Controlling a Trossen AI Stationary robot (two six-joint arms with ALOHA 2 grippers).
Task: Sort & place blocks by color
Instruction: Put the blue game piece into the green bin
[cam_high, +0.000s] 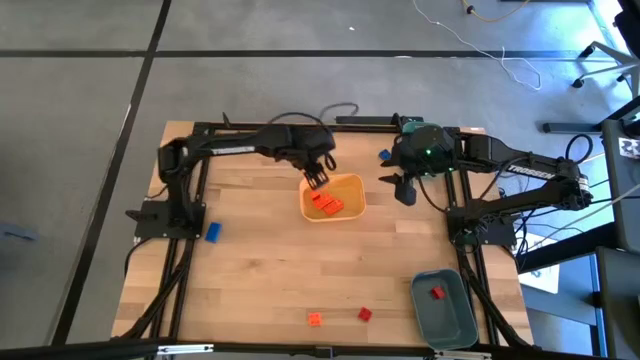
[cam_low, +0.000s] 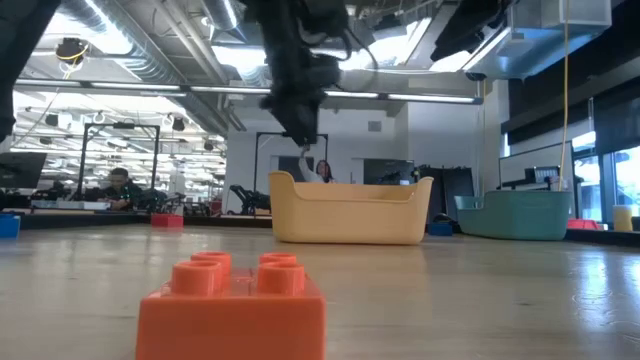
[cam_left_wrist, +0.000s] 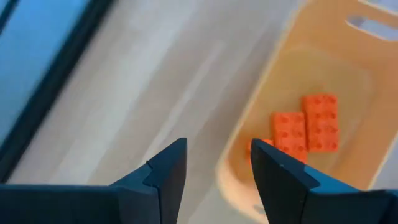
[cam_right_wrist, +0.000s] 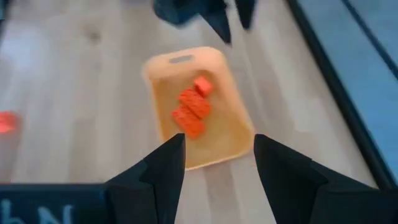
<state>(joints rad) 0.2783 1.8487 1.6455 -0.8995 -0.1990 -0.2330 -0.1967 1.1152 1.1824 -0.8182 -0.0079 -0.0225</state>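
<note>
Three orange blocks (cam_high: 325, 204) sat in the yellow-orange tray (cam_high: 352, 184), with the left gripper (cam_high: 316, 180) hanging right over its rim, fingers apart and holding nothing. The right gripper (cam_high: 404, 191) was moving high above the table, to the right of the tray, also spread and empty. One red block (cam_high: 437, 293) lay in the teal bin (cam_high: 447, 318); other blocks were scattered, like the blue one (cam_high: 212, 232) well apart. My worry: the left fingers could clip the tray's rim and shove it.
</note>
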